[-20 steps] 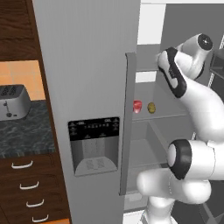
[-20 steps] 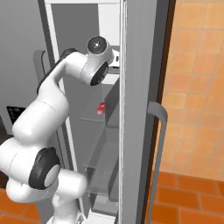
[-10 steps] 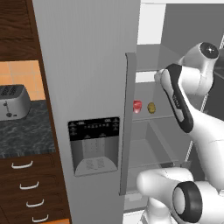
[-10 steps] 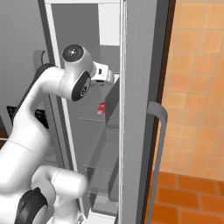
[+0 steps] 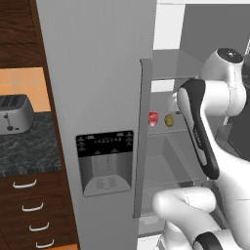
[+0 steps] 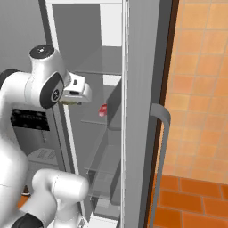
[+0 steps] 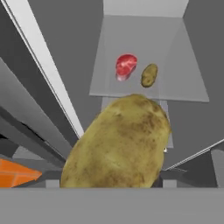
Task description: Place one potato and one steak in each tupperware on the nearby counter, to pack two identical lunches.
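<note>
A big yellow-brown potato [image 7: 120,144] sits right in front of the hand camera, gripped by my gripper [image 6: 73,99], and it hides the fingertips. In the right base view the hand hangs just outside the open fridge, at shelf height. On the glass shelf [image 7: 183,83] inside lie the red steak [image 7: 125,65] and a second potato [image 7: 149,75] side by side; they also show as steak [image 5: 153,118] and potato [image 5: 169,120]. The dark speckled counter [image 5: 24,146] lies to the left. The tupperware is out of view.
A silver toaster [image 5: 14,114] stands on the counter above brown drawers. The shut fridge door with its dispenser [image 5: 105,161] and long handle [image 5: 141,141] stands left of the opening. The open door with a curved handle [image 6: 160,133] stands on the right, before an orange tiled wall.
The arm has swung and folded back; the hand has drawn away from the shelf toward the fridge's front with the potato in it. Steak and second potato have stayed put.
</note>
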Robot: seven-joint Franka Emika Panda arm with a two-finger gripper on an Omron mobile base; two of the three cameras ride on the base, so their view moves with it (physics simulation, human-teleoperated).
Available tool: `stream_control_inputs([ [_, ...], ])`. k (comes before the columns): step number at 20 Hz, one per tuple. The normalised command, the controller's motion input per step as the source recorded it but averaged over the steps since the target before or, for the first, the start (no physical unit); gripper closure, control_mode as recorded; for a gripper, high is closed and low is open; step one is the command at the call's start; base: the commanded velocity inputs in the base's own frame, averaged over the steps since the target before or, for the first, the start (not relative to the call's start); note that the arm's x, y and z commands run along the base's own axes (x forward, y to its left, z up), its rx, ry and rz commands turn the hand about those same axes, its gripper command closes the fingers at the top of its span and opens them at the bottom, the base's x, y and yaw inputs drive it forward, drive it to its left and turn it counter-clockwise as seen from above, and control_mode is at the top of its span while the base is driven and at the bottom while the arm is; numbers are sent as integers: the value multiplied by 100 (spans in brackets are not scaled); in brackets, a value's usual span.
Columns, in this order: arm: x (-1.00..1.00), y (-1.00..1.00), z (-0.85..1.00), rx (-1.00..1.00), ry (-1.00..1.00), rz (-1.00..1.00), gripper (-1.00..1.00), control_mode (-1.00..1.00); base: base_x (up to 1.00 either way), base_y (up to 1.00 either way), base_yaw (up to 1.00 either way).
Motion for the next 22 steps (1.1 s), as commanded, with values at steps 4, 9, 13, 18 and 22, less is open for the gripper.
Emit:
stream_control_inputs([
  [4,-93,38,-18,0,0,-1,100,-100,0,0,0],
  [9,-48,3,-2,0,0,-1,100,-100,0,0,0],
  [13,-1,0,0,0,0,0,100,100,-6,0,-2],
  [18,0,0,0,0,0,0,100,100,-2,79,-7],
  [22,0,0,0,0,0,0,100,100,1,100,0],
])
